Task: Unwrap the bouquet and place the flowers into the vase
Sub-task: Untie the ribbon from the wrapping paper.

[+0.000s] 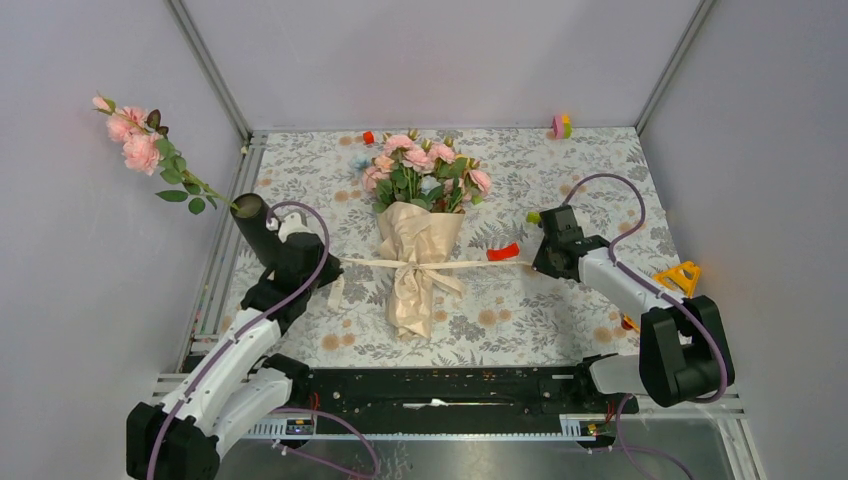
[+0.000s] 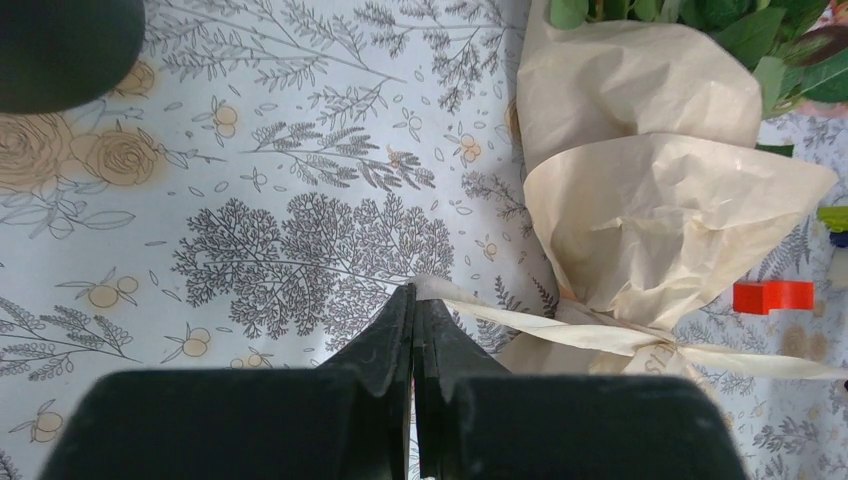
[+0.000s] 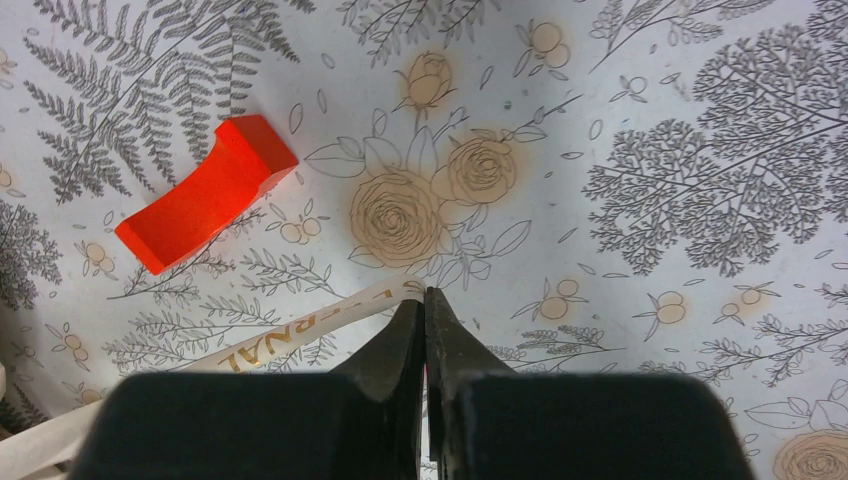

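Top: looks down from high at the near edge over the whole table (image 1: 560,320). Wrists: look down close onto it from left and right. Share the ribbon (image 2: 520,318) and red block (image 3: 205,195).

- Bouquet (image 1: 420,240): lies mid-counter, pink rose heads toward the far wall, crinkled kraft-paper cone toward the arms.
- Cream ribbon (image 1: 440,264): tied round the cone's waist, with its two ends running out straight to either side.
- Left fingers (image 1: 333,268): closed on the ribbon's left end.
- Right fingers (image 1: 538,262): closed on the ribbon's right end.
- Vase (image 1: 252,222): black cylinder at the counter's left edge, just beyond the left arm. It holds one pink rose stem (image 1: 140,145) leaning toward the left wall.
- Red block (image 1: 503,252): between the cone and the right fingers.
- Counter (image 1: 600,180): floral-print surface.
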{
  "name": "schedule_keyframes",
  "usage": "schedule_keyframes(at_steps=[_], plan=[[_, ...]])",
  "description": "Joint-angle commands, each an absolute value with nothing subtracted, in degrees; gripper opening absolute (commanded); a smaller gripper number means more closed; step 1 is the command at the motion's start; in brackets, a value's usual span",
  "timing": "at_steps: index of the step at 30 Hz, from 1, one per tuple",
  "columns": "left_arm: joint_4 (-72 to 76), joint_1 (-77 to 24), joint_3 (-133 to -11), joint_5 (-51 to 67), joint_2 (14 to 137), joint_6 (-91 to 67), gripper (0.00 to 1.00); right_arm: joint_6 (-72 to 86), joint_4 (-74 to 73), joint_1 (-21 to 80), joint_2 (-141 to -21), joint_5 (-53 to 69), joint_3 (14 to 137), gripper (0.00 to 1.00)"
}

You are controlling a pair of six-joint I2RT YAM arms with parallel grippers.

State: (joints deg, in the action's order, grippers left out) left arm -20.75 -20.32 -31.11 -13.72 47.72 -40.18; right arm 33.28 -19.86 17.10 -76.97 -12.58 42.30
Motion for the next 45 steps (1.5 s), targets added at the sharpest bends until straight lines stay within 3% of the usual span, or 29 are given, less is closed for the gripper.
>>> schedule_keyframes(at_steps=[1,25,45], plan=[[-22.2,-18.7,-35.1,-15.9,45.8,-38.2,0.00,32.1,-19.9,14.6,-75.2,-13.9,41.9,0.00],[-34.5,-13.5,-44.5,-21.5,41.6,-31.2,0.00,29.3,-20.0,6.0,-74.4,-13.0,43.0,0.00],[-42.4,-11.9,-51.9,-36.6,39.4,-21.5,0.00,27.4,-20.0,-0.9,-73.5,-12.7,44.6,0.00]])
